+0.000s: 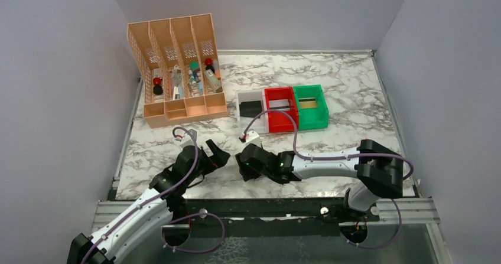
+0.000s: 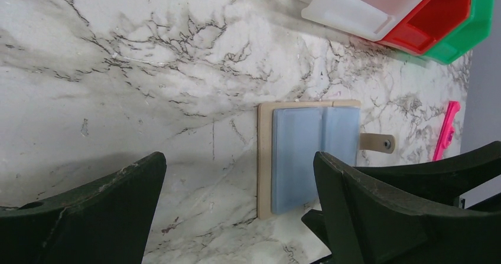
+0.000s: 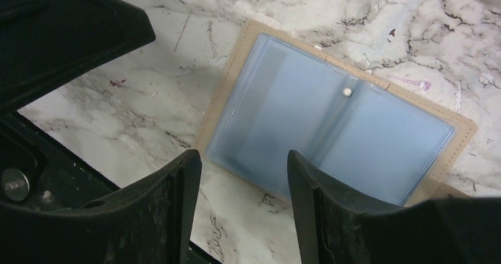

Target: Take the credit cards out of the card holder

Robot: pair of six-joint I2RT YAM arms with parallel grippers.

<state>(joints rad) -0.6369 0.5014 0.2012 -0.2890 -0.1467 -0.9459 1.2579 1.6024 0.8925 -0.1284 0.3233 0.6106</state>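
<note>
The card holder (image 3: 331, 122) lies open and flat on the marble (image 3: 177, 51) at 12 o'clock of the right gripper (image 3: 242, 157), whose jaws stand half apart, empty; the left gripper (image 2: 239, 160) gapes wide, also empty. I'd pin one flap with the left and pinch at a pocket mouth. Whether credit cards sit in the blue pockets, I can't tell.
</note>
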